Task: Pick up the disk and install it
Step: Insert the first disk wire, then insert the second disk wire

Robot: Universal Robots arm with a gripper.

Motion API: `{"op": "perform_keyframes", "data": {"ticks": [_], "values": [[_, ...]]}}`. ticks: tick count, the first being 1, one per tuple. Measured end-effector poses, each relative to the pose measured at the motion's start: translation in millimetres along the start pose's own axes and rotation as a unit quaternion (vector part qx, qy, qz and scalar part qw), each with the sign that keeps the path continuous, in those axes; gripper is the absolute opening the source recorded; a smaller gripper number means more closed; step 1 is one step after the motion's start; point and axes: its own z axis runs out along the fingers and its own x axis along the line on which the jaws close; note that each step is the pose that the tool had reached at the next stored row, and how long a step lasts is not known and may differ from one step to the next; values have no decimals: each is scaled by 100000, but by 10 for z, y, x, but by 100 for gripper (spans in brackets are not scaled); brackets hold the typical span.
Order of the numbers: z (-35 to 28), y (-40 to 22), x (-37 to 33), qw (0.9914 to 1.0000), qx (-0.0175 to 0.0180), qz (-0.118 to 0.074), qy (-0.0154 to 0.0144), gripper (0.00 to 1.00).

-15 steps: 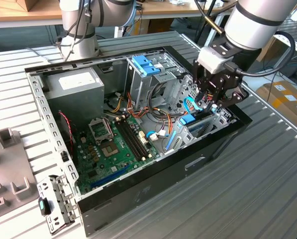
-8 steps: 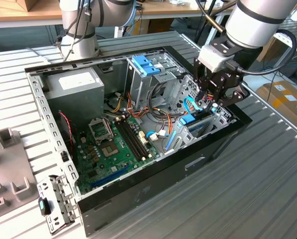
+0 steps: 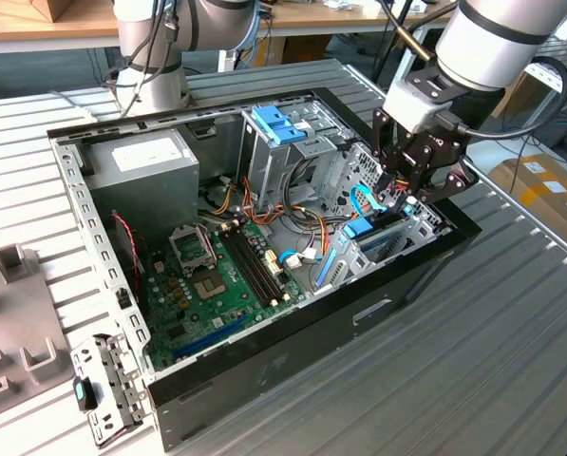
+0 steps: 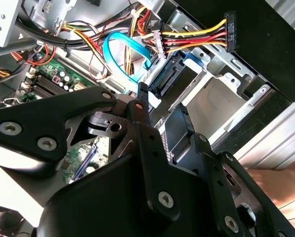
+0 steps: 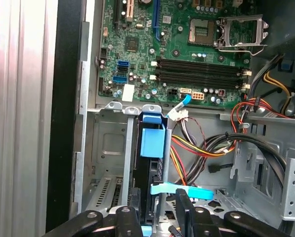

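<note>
Entry: disk at the drive cage.

- Gripper (image 3: 408,190) hangs inside the open computer case (image 3: 264,370), at about 3 o'clock of the case in the exterior view. It is over the metal drive cage (image 5: 107,143), well apart from the motherboard (image 3: 207,285). The case lies on the ribbed surface (image 3: 473,361).
- The disk (image 5: 147,197) sits in a slot of that cage, standing on edge.
- Orientation: in the first wrist view a narrow edge faces the camera. The long axis runs level along the slot, toward the motherboard, and the broad faces lie parallel to the cage walls.
- Appearance: only the thin edge shows, and it reads dark. The label face cannot be seen. A light-blue bracket (image 5: 152,143) caps the disk at the end toward the motherboard.
- A flat blue cable (image 5: 187,190) crosses just beside the disk.
- Fingers (image 5: 126,217): spread, one on each side of the disk. One lies close against it. A gap showing cage metal separates the other from it, so the disk is not clamped.
</note>
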Motion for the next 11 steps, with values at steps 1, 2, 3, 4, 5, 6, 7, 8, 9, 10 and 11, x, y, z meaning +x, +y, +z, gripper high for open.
{"op": "perform_keyframes", "data": {"ticks": [1,2,3,4,5,6,7,8,9,10,11], "values": [[0,-1,0,100000,0,-6,1,42],[0,-1,0,100000,4,162,11,42],[1,-2,0,99996,34,910,40,42],[2,-2,0,99988,61,1543,60,42],[4,-2,0,99972,90,2343,91,42],[4,-2,0,99960,107,2818,113,42],[3,-1,0,99957,112,2924,125,42],[3,-1,0,99957,113,2929,122,42],[3,-1,0,99957,113,2936,123,42],[3,-1,0,99957,112,2940,122,42],[3,-1,0,99957,115,2943,122,42]]}}
